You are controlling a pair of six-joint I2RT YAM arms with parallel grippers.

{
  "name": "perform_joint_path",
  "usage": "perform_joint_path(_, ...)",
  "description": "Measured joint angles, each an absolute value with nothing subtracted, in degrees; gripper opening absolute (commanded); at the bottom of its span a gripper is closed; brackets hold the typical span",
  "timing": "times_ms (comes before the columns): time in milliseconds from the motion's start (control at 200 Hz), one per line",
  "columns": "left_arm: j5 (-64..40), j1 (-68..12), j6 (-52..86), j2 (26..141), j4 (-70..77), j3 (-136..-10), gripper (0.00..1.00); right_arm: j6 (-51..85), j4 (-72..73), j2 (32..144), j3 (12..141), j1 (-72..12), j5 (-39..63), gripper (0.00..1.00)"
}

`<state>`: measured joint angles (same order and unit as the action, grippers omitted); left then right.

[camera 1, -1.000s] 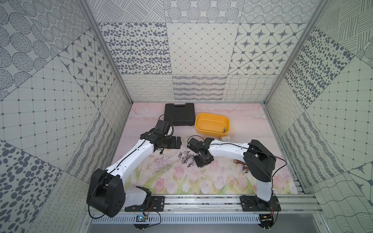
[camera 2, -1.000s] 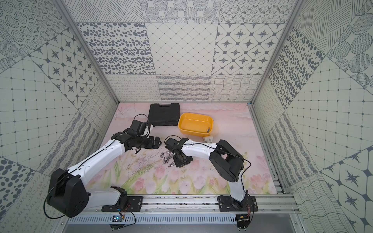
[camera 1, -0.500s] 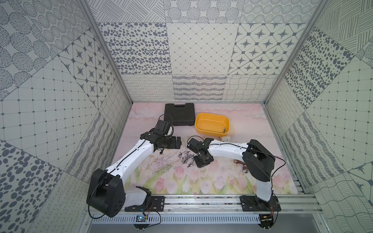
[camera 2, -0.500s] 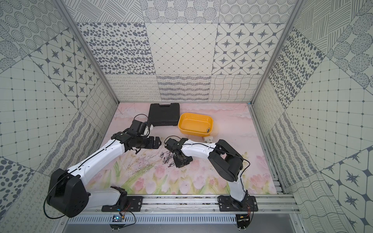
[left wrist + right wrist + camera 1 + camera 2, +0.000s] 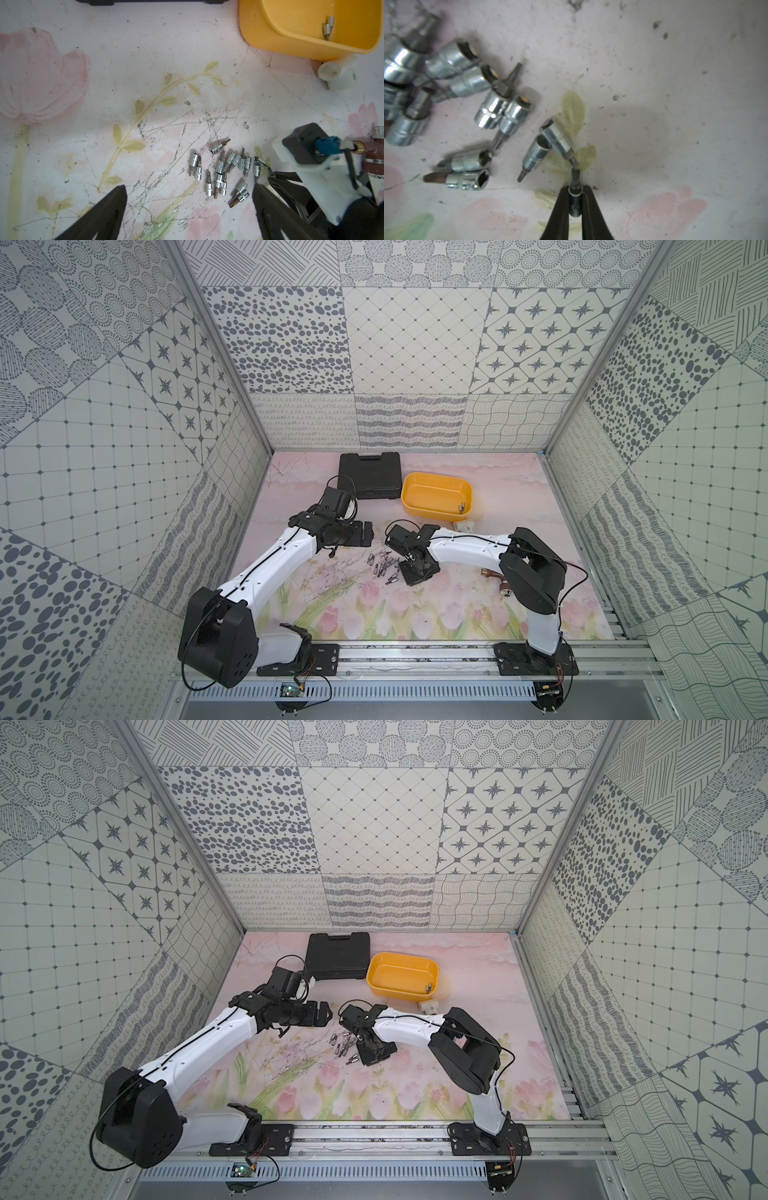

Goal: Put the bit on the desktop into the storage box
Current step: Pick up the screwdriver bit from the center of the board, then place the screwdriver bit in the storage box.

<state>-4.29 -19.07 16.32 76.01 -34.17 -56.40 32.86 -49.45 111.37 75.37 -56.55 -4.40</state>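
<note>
Several small chrome bits [image 5: 384, 568] lie in a loose pile on the flowered desktop, also seen in the left wrist view [image 5: 224, 172]. My right gripper [image 5: 575, 189] is down at the right edge of the pile, shut on one bit [image 5: 575, 200] that stands upright between its black fingers, its tip against another bit [image 5: 557, 138]. The yellow storage box [image 5: 432, 512] sits behind the pile with two bits [image 5: 328, 27] in its right corner. My left gripper [image 5: 189, 191] hovers open on the pile's left side, holding nothing.
A black ribbed tool case [image 5: 369, 475] lies left of the storage box. A white plastic fitting [image 5: 463, 525] rests against the box's front right corner. A brown-handled tool [image 5: 496, 578] lies by the right arm. Patterned walls close in three sides.
My right gripper's jaws have closed on the upright bit. Neither arm has visibly moved otherwise.
</note>
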Motion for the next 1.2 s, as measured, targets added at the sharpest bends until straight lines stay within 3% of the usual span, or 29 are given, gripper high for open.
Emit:
perform_joint_path(600,-4.3,-19.1,16.3,76.0,-34.6,-56.4,0.99,32.8,-49.3,105.9,74.9,-55.1,-5.2,0.13)
perform_joint_path(1201,-4.3,-19.1,16.3,76.0,-35.0,-56.4,0.99,23.2,-51.2,103.9,84.4,-41.5,-8.6,0.13)
